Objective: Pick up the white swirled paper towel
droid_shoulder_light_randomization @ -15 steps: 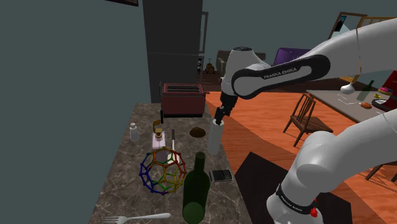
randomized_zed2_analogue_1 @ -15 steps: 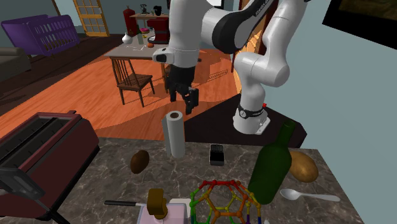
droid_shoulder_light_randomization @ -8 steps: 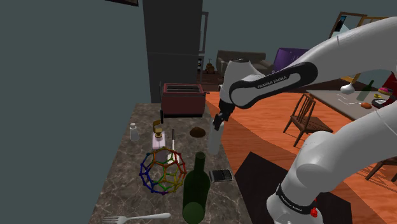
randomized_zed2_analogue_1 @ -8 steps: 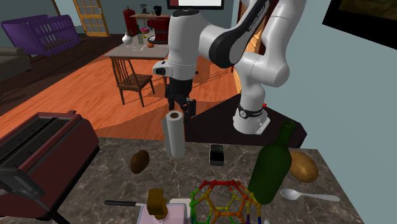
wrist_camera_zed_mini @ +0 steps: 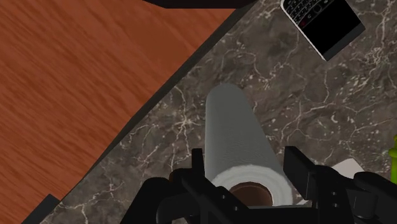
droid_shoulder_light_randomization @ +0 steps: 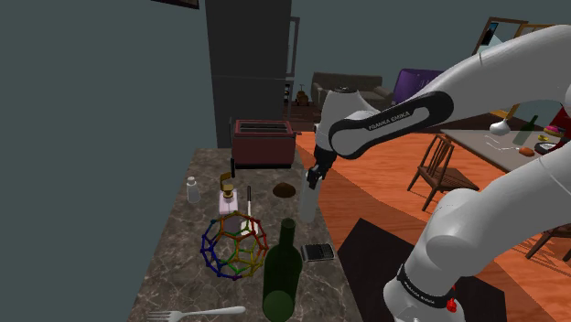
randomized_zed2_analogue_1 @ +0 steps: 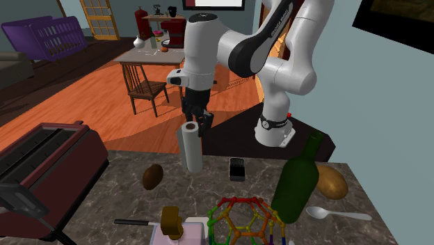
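Toaster (randomized_zed2_analogue_1: 42, 163): dark red, at the second exterior view's far left, well apart from the action.
Paper towel (randomized_zed2_analogue_1: 192, 147): white roll, upright near the worktop (randomized_zed2_analogue_1: 111, 202) edge.
Gripper (randomized_zed2_analogue_1: 197, 122): lowered over the last second, now at the roll's top.
Fingers (wrist_camera_zed_mini: 298, 170): open, one each side of the upper end, no clear contact.
Phone (randomized_zed2_analogue_1: 237, 168): flat, just right of the roll.
Meaning: approach looks done; closing and lifting remain.
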Action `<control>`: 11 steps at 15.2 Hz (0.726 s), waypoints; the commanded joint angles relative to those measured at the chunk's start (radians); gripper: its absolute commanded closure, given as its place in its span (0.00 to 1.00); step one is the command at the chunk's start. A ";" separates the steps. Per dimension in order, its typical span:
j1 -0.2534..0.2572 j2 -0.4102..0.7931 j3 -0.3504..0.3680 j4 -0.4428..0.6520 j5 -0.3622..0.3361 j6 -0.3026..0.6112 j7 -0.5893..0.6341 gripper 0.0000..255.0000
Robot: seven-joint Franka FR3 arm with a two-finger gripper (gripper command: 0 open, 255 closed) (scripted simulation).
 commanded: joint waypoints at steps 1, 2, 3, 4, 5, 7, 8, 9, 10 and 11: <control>0.000 0.001 0.000 -0.001 -0.001 -0.001 0.000 1.00; 0.000 0.000 0.000 -0.001 -0.001 -0.001 0.000 1.00; 0.000 0.001 0.000 -0.001 -0.001 0.000 0.000 1.00; -0.001 0.002 -0.001 -0.001 -0.001 0.000 -0.001 1.00; -0.001 -0.007 0.000 0.007 0.001 -0.016 -0.002 1.00; 0.001 -0.024 0.000 0.023 0.003 -0.049 -0.004 1.00; 0.001 -0.032 0.001 0.031 0.004 -0.066 -0.005 1.00; 0.001 -0.040 0.001 0.039 0.005 -0.082 -0.007 1.00; 0.002 -0.047 0.001 0.048 0.006 -0.098 -0.008 1.00; 0.002 -0.054 0.002 0.057 0.007 -0.114 -0.009 1.00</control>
